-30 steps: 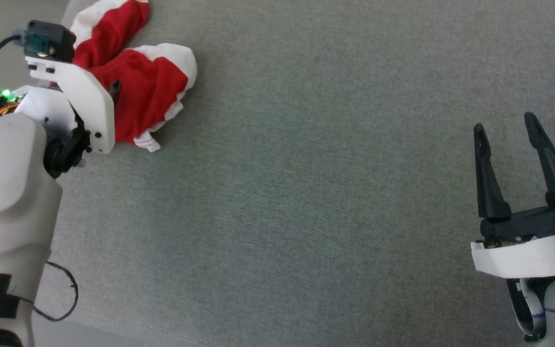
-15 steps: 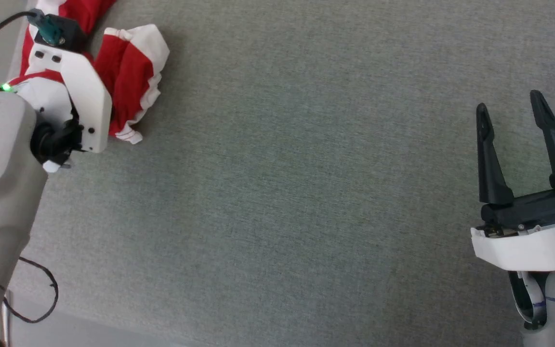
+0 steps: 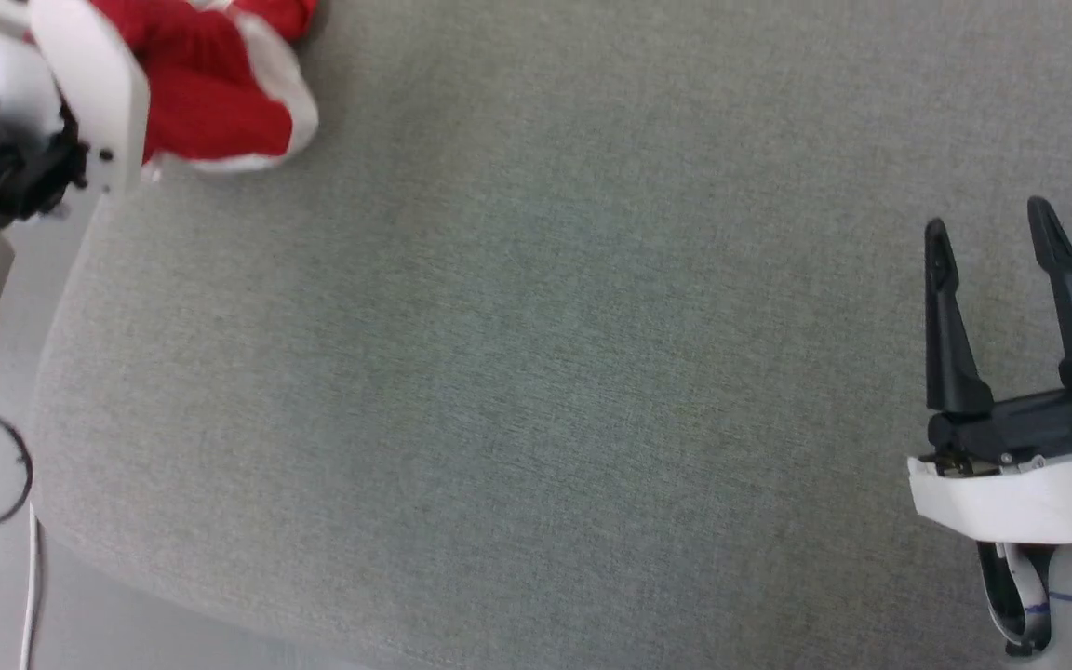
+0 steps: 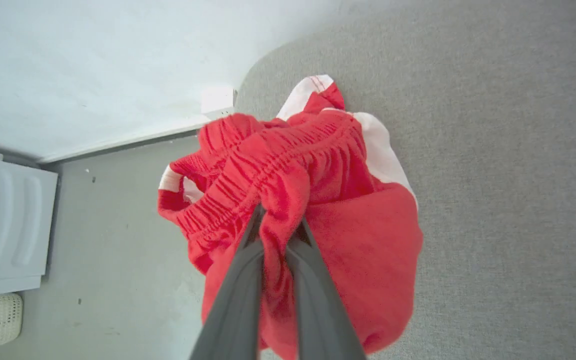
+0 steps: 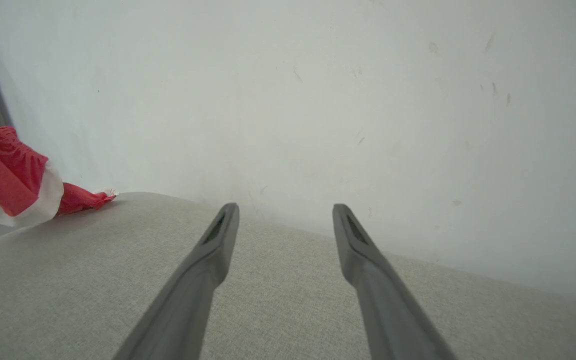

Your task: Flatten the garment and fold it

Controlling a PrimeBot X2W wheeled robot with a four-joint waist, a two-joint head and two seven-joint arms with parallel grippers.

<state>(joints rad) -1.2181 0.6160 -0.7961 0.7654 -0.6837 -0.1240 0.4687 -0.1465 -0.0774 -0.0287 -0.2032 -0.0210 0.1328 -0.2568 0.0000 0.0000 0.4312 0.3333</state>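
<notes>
Barely begun: red basketball shorts [image 4: 363,240] bunched at far left corner of padded table [image 3: 536,372]; left gripper [image 4: 279,220] pinched waistband [image 4: 268,170]; right gripper [image 3: 986,214] spread, empty. Flattening, folding undone.

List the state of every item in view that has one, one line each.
shorts, crumpled in a heap, not yet flattened, pinched at the gathered waistband
left tool, shut on the shorts
right tool, open and empty, above the grey surface
</notes>
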